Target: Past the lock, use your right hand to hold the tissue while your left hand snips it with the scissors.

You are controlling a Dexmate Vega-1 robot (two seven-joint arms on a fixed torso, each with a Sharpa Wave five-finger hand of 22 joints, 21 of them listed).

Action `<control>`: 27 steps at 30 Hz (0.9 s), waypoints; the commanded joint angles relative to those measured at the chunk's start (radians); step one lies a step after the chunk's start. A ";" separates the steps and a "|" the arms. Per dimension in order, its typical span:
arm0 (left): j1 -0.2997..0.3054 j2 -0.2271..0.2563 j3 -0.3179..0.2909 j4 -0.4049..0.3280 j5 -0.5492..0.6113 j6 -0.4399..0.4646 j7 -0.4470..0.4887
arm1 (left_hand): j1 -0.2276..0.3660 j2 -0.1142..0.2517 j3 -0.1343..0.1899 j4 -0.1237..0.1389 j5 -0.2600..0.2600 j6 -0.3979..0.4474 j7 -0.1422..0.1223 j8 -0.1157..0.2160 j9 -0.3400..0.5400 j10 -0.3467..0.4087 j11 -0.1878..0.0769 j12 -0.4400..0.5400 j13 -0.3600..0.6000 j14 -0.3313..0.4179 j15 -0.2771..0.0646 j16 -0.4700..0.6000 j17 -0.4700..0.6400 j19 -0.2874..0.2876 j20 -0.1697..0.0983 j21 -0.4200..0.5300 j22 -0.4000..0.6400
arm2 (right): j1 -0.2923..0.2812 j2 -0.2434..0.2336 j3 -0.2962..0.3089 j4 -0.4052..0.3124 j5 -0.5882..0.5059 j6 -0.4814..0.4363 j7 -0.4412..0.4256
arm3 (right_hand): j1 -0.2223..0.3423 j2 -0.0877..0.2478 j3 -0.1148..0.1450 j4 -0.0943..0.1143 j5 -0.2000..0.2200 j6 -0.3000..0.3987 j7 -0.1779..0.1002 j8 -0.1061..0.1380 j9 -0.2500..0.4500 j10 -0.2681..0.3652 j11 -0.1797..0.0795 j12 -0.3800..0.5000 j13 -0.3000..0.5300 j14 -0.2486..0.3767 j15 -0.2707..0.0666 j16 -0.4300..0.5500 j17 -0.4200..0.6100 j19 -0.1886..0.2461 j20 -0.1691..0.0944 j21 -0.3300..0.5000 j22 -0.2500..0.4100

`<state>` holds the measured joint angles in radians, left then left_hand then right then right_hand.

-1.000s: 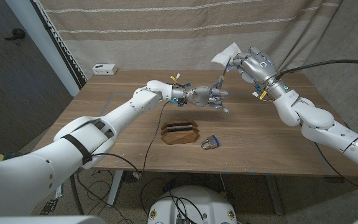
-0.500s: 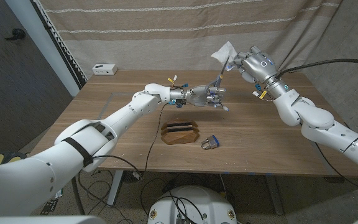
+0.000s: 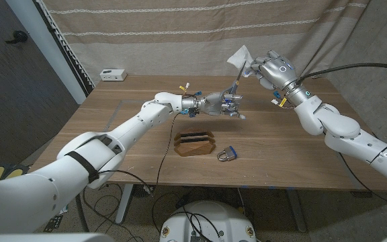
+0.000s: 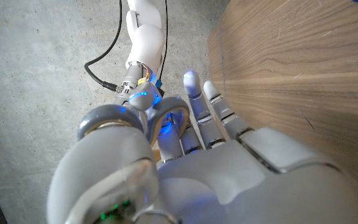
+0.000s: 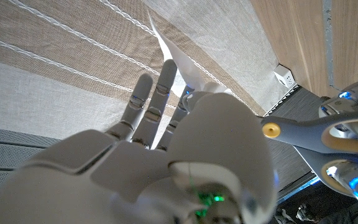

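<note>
My right hand (image 3: 269,69) holds the tissue (image 3: 240,59) raised above the counter (image 3: 133,144), well past the lock (image 3: 227,154), at about one o'clock from it. My fingers (image 5: 157,93) are closed on the tissue's lower part, so the sheet stands up free above them; I judge that leaves a loose edge for the blades to reach. My left hand (image 3: 224,105) grips the scissors (image 3: 236,87), its fingers through the grey handle loops (image 4: 166,118), with the blades angled up toward the tissue from its seven o'clock. The tips look just beside the tissue's lower edge; I cannot tell whether they touch it or whether the blades are parted. Holding the tissue off the counter keeps the wood out of the blades' way. The wooden block (image 3: 195,143) sits at nine o'clock from the lock, clear of both arms. The snip looks close but not yet made.
</note>
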<state>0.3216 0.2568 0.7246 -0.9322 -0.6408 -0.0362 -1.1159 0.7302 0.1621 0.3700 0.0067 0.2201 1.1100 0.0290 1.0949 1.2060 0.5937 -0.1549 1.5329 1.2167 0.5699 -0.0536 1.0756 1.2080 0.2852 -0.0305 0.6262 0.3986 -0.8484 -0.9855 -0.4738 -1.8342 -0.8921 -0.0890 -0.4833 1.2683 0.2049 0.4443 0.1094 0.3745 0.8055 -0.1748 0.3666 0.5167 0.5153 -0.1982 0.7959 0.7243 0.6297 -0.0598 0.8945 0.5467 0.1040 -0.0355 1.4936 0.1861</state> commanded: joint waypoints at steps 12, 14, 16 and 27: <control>-0.011 -0.009 -0.002 0.027 0.000 -0.004 -0.004 | -0.014 -0.013 0.150 0.104 -0.004 -0.190 -0.026 -0.013 -0.040 0.021 -0.015 0.048 0.030 0.012 -0.142 -0.008 0.002 -0.004 0.001 0.017 0.000 | 0.023 0.030 -0.021 -0.015 -0.025 -0.098 0.075 | -0.010 -0.005 -0.001 0.000 0.016 0.020 0.007 0.013 0.001 0.042 0.002 0.013 -0.008 0.033 -0.173 0.005 0.003 0.024 -0.143 -0.023 -0.008; -0.011 -0.010 -0.002 0.030 -0.001 -0.004 -0.008 | -0.015 -0.015 0.155 0.101 -0.005 -0.187 -0.025 -0.016 -0.047 0.023 -0.016 0.047 0.030 0.012 -0.141 -0.008 0.003 -0.006 0.001 0.018 -0.001 | 0.026 0.035 -0.024 -0.016 -0.030 -0.111 0.082 | -0.010 -0.007 -0.001 -0.001 0.017 0.021 0.009 0.014 0.001 0.048 0.002 0.015 -0.010 0.037 -0.173 0.005 0.003 0.027 -0.142 -0.025 -0.008; -0.008 -0.010 -0.006 0.027 -0.005 0.000 -0.003 | -0.017 -0.018 0.162 0.097 -0.007 -0.183 -0.025 -0.026 -0.064 0.026 -0.016 0.047 0.030 0.014 -0.141 -0.006 0.006 -0.006 0.001 0.021 -0.001 | 0.028 0.036 -0.027 -0.016 -0.031 -0.118 0.088 | -0.010 -0.008 0.000 -0.002 0.019 0.022 0.011 0.014 0.000 0.049 0.000 0.015 -0.012 0.040 -0.173 0.005 0.003 0.030 -0.141 -0.028 -0.009; 0.017 0.013 -0.023 -0.014 -0.016 0.016 0.032 | -0.028 -0.034 0.193 0.074 -0.016 -0.149 -0.026 -0.041 -0.103 0.047 -0.029 0.047 0.030 0.031 -0.149 -0.012 -0.004 -0.006 -0.003 0.036 -0.004 | 0.035 0.011 -0.030 -0.002 -0.006 -0.057 0.076 | -0.013 -0.009 -0.002 -0.005 0.023 0.022 0.001 0.012 -0.002 0.042 -0.004 0.012 -0.015 0.045 -0.173 -0.003 -0.004 0.036 -0.141 -0.037 -0.009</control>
<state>0.3180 0.2516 0.7150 -0.9132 -0.6482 -0.0349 -1.1150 0.7000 0.1319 0.4274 -0.0390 0.2085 1.1099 0.0290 1.0611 1.1140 0.5974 -0.1512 1.5488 1.2169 0.5917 -0.0536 1.0664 1.2034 0.2814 -0.0344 0.6548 0.3940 -0.8203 -0.9636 -0.4973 -1.8435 -0.9098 -0.1718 -0.4134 1.2629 0.1995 0.4443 0.1094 0.3923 0.8094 -0.1786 0.3740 0.5116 0.5419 -0.1825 0.7960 0.7054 0.6701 -0.0643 0.8945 0.5419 0.1308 -0.0375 1.4637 0.1766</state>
